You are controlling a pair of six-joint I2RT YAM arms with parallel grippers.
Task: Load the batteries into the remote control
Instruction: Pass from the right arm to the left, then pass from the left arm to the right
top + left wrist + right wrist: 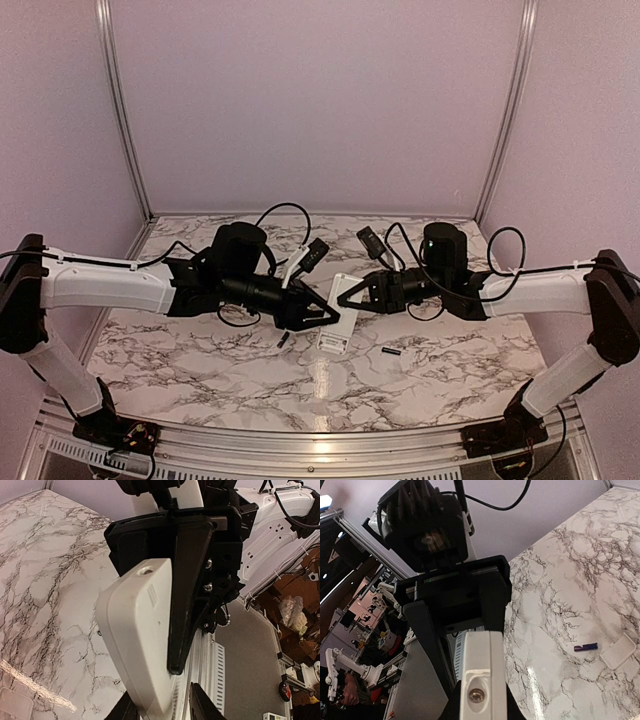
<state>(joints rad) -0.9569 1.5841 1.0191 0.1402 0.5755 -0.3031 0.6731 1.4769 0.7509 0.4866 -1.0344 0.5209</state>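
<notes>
The white remote control point(340, 326) hangs above the table's middle, held by my right gripper. My right gripper point(346, 297) is shut on its upper end; in the left wrist view one of its black fingers point(185, 605) lies across the remote's plain back point(135, 645). My left gripper point(327, 316) is closing on the lower part, its fingertips point(199, 705) near the remote's sides. The right wrist view shows the remote's end point(482, 680) between my right gripper point(482, 707). One battery point(283, 339) lies on the marble left of the remote, another battery point(391, 353) point(585, 647) to its right.
A small white cover plate point(412, 358) point(618, 651) lies beside the right battery and shows again as a cover plate point(12, 705) in the left wrist view. Cables loop above both wrists. The marble table point(200, 350) ends at a metal rail point(320, 440) in front.
</notes>
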